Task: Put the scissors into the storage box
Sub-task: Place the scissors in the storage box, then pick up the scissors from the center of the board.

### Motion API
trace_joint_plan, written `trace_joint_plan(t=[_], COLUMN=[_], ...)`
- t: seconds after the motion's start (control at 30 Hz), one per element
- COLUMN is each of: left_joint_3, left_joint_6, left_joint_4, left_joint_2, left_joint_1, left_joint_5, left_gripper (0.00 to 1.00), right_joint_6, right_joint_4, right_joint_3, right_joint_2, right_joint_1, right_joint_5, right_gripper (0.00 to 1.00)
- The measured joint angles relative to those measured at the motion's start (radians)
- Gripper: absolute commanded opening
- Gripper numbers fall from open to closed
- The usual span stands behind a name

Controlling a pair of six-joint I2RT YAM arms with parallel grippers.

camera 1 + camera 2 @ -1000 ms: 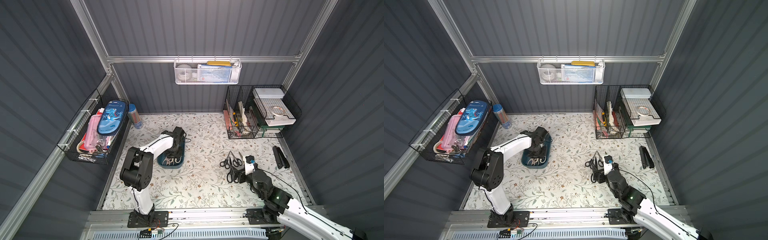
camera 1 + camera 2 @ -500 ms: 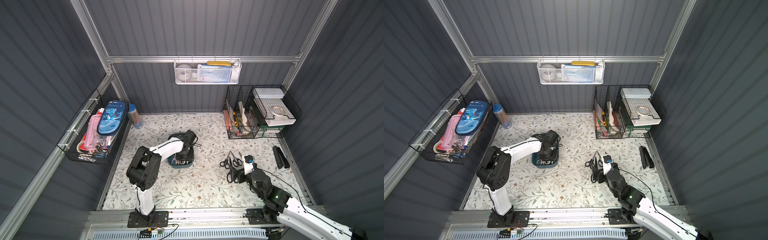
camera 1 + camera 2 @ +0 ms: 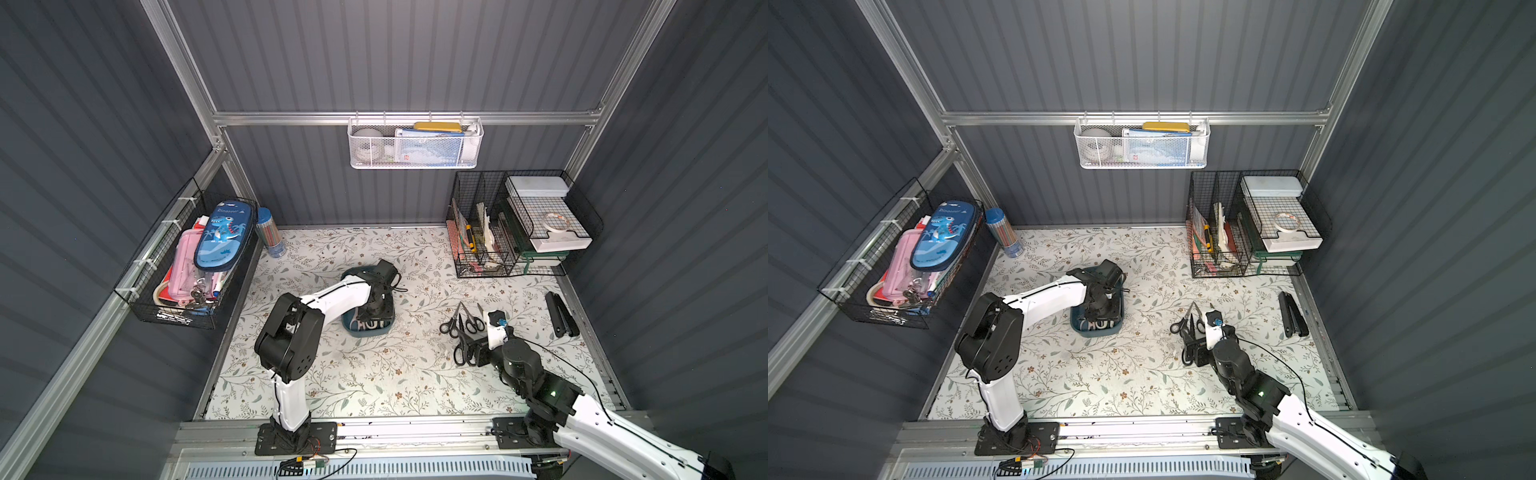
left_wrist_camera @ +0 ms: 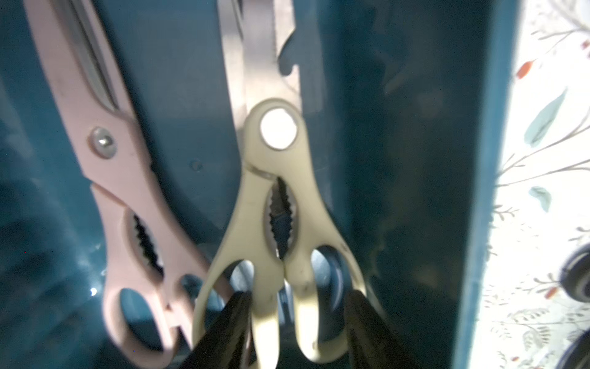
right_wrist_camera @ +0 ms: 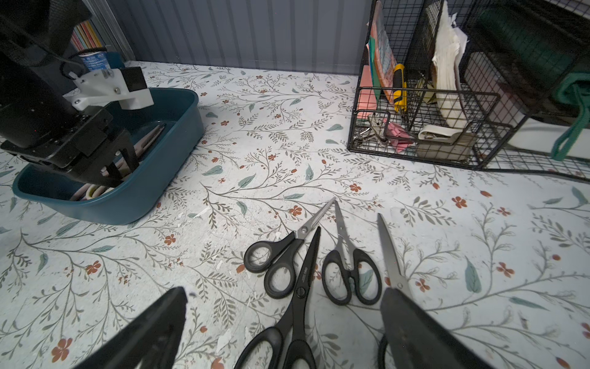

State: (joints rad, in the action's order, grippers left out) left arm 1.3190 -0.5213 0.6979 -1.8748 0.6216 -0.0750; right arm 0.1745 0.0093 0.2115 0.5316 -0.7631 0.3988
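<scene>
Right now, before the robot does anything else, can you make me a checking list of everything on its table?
Surface: floral mat, worn white flecks near the box.
Job's things: teal storage box holds pink shears and cream shears; four black scissors lie on the mat.
Clutter: black stapler-like bar, pencil tube, wire organiser.
Grippers: left gripper inside the box, fingers astride the cream handles, grip unclear; right gripper open above the black scissors.
Cables: black cable loops along the right arm.
Surroundings: grey ribbed walls, white mesh basket, black wire basket of pencil cases.
</scene>
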Motion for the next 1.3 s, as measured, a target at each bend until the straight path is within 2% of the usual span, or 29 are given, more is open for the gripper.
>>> trace_joint_plan(t=[0.13, 0.23, 0.3, 0.43, 0.5, 0.57, 0.63, 0.7, 0.8, 0.97, 1.13, 1.3], left_joint_3=[0.062, 0.087, 0.067, -0.056, -0.127, -0.208, -0.285, -0.356, -0.468, -0.621, -0.65, -0.644], left_joint_6=[-0.001, 0.003, 0.01, 0.049, 0.086, 0.138, 0.191, 0.247, 0.335, 0.457, 0.524, 0.566], left_joint_4=[0.008, -0.003, -0.029, -0.089, -0.108, -0.122, -0.134, -0.148, -0.174, -0.25, -0.285, -0.319], left_joint_2=[0.007, 0.064, 0.145, 0.39, 0.499, 0.607, 0.707, 0.806, 0.969, 1.15, 1.11, 0.953], left_joint_1=[0.0, 0.0, 0.0, 0.001, 0.0, 0.0, 0.0, 0.0, 0.0, 0.001, 0.002, 0.002], left_joint_5=[-0.02, -0.059, -0.103, -0.219, -0.282, -0.327, -0.342, -0.34, -0.289, -0.131, -0.056, 0.066], left_gripper=[0.56, 0.71, 0.71, 0.81, 0.82, 0.87, 0.99, 0.99, 0.99, 0.99, 0.99, 0.99], right_joint_6=[0.0, 0.0, 0.0, 0.009, 0.017, 0.05, 0.106, 0.155, 0.221, 0.317, 0.331, 0.325], right_joint_4=[0.002, 0.002, 0.003, 0.005, 0.0, -0.049, -0.133, -0.223, -0.346, -0.542, -0.636, -0.689], right_joint_3=[0.0, 0.0, 0.0, 0.014, 0.047, 0.127, 0.252, 0.378, 0.507, 0.523, 0.515, 0.52], right_joint_2=[0.001, 0.002, 0.002, 0.035, 0.094, 0.201, 0.332, 0.446, 0.561, 0.627, 0.65, 0.777], right_joint_1=[0.0, 0.0, 0.0, 0.0, 0.01, 0.029, 0.051, 0.067, 0.084, 0.22, 0.235, 0.209], right_joint_5=[0.0, 0.001, 0.002, 0.029, 0.032, 0.024, 0.005, -0.036, -0.106, -0.285, -0.392, -0.406], right_gripper=[0.99, 0.99, 0.99, 0.99, 0.99, 0.97, 0.9, 0.78, 0.69, 0.55, 0.44, 0.44])
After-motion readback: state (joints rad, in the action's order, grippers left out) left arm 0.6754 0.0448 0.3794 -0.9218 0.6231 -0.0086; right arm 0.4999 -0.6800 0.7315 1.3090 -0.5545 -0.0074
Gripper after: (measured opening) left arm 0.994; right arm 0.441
